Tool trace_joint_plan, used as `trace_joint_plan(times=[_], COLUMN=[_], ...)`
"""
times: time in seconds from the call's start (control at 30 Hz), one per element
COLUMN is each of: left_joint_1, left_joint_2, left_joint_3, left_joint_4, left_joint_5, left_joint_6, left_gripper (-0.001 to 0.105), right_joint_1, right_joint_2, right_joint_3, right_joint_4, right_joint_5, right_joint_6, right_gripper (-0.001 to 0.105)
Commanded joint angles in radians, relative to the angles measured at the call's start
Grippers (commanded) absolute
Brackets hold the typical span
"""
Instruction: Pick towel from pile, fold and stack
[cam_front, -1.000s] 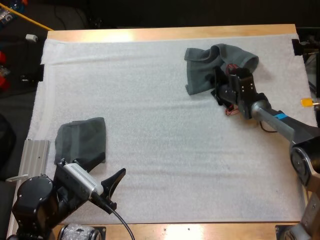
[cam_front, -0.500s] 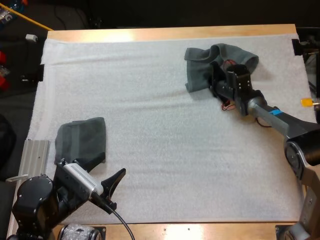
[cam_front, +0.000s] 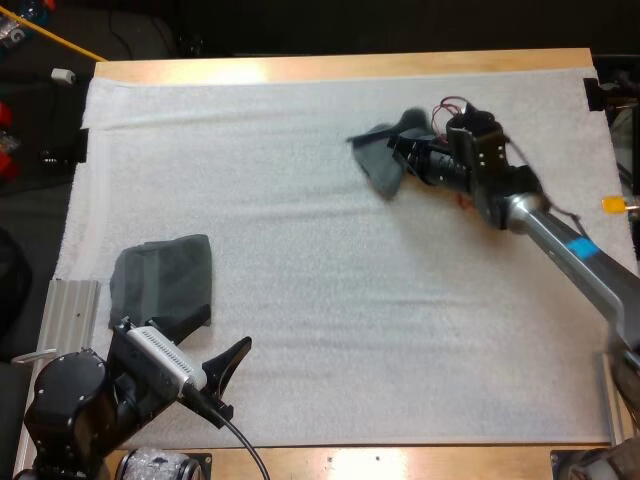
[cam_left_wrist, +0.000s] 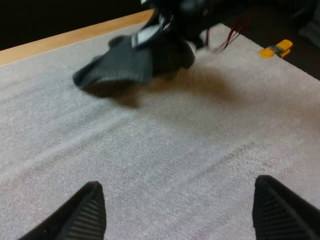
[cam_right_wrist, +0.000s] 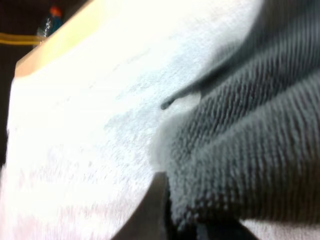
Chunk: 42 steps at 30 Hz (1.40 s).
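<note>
1 white mat (cam_front: 330, 300) on wooden table (cam_front: 300, 67); folded towel (cam_front: 162, 280), crumpled towel (cam_front: 378, 162)

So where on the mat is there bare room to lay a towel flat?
The mat is bare across its middle, from the folded towel to the near right corner, and along the far left. Crowded: the near left, with the folded towel and the open left tool, and the far right, where the right tool holds the towel.
</note>
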Motion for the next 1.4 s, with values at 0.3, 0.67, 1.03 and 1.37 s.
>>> trace_joint_plan(times=[0.3, 0.67, 1.03, 1.37], left_joint_1=[-0.004, -0.004, -0.004, -0.004], left_joint_2=[0.003, 0.003, 0.003, 0.003], left_joint_3=[-0.006, -0.006, -0.006, -0.006], left_joint_4=[0.006, 0.043, 0.049, 0.049], left_joint_5=[0.007, 0.007, 0.007, 0.007], left_joint_6=[-0.009, -0.009, -0.009, -0.009], left_gripper=[0.06, 0.06, 0.06, 0.06], right_joint_1=[0.034, 0.034, 0.048, 0.296], right_joint_2=[-0.42, -0.683, -0.79, -0.759], right_joint_3=[-0.012, -0.012, -0.012, 0.041], right_joint_4=[0.325, 0.702, 1.018, 1.077], right_joint_5=[0.086, -0.035, -0.311, -0.206], right_joint_6=[-0.402, -0.4, -0.383, -0.333], right_gripper=[0.0, 0.0, 0.0, 0.0])
